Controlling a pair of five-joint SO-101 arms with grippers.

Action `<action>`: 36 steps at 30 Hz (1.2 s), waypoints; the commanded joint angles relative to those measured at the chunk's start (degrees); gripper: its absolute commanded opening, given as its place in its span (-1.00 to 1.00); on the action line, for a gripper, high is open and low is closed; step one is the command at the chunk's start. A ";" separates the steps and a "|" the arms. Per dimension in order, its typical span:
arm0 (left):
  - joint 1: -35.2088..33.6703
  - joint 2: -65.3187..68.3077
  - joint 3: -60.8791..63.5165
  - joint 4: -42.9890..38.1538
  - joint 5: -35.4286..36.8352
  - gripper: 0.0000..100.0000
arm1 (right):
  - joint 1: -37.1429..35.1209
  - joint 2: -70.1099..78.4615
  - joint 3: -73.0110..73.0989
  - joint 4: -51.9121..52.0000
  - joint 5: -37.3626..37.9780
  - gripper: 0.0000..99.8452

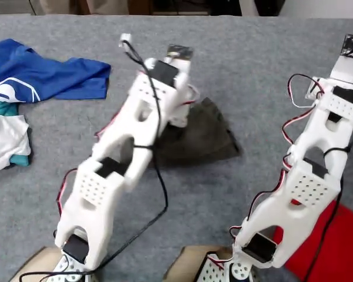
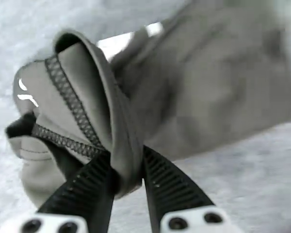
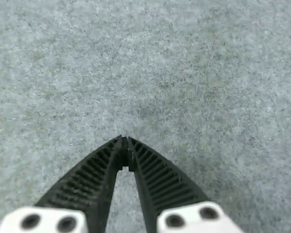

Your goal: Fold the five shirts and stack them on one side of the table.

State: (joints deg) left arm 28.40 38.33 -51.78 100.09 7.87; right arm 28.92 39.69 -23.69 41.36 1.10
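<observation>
Grey shirt [image 2: 208,73] (small white mark [image 2: 26,92], unreadable) pinched in left tool [image 2: 127,164].

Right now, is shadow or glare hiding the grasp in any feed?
High view: even light, no glare, but the left arm overlaps the grey shirt. Left wrist view: left pincer shut on the shirt's fold, plainly lit. Right wrist view: right pincer shut over the table, faint shadow beneath.

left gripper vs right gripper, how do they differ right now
The left gripper is shut on a fold of the grey shirt; the right gripper is shut on nothing. The left gripper is over the grey shirt at mid-table; the right gripper is above the table itself. Both have black ribbed fingers.
</observation>
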 commanded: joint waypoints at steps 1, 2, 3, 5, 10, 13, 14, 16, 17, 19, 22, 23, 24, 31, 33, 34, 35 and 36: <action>5.10 -3.30 -8.18 0.35 3.43 -0.96 | 1.10 0.48 -4.97 1.93 -0.53 -0.99; 5.89 -3.30 -9.67 -0.53 4.40 -0.96 | 1.01 0.75 -5.49 2.37 -0.53 -0.99; 6.68 -3.30 -10.99 -1.67 5.54 -0.96 | 0.92 0.92 -5.85 2.73 -0.35 -0.99; 7.82 -3.30 -11.96 -5.54 7.91 -0.96 | 0.84 1.01 -5.93 2.99 -0.35 -0.99; 9.93 -0.13 -9.14 -18.90 12.48 -0.96 | 0.75 1.01 -5.93 2.99 -0.18 -0.99; 10.46 4.09 -8.88 -21.98 12.84 -0.96 | 0.75 1.01 -5.93 2.99 -0.18 -0.99; 10.55 5.41 -9.14 -22.15 12.84 -0.96 | 0.75 1.01 -5.93 2.99 -0.18 -0.99; 10.55 8.22 -10.11 -22.15 12.84 -0.95 | 0.75 1.01 -5.93 2.99 -0.18 -0.99; 10.55 9.45 -10.73 -22.07 12.84 -0.95 | 0.75 1.01 -6.11 2.99 -0.09 -0.99; 10.37 11.21 -12.22 -21.80 12.84 -0.94 | 0.66 1.01 -6.11 2.99 -0.09 -0.99; 9.05 12.62 -14.68 -20.57 13.10 -0.78 | 0.66 1.01 -6.11 2.99 -0.09 -0.99; 8.35 12.62 -15.56 -19.52 13.98 -0.69 | 0.66 1.01 -6.11 2.99 -0.09 -0.99; 7.65 12.62 -16.62 -18.29 15.56 -0.60 | 0.57 1.01 -6.02 2.99 -0.09 -0.99; -2.46 13.14 -37.54 -4.31 17.32 -0.60 | -0.92 0.75 -6.55 6.07 0.62 -0.99; -6.68 13.58 -41.85 0.53 16.88 -0.75 | -2.68 0.04 -9.63 11.52 1.49 -0.99; -8.44 14.11 -41.05 0.97 16.79 -0.86 | -3.91 -0.22 -11.56 15.03 1.85 -0.99; -10.20 14.81 -39.12 0.79 16.62 -0.96 | -5.14 -0.57 -13.58 19.16 2.81 -0.99; -11.78 15.43 -36.92 0.79 16.62 -0.97 | -6.64 -0.75 -15.52 23.30 4.04 -0.99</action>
State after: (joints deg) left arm 21.45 53.27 -89.14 99.30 25.19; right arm 26.55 41.01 -32.31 54.90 2.86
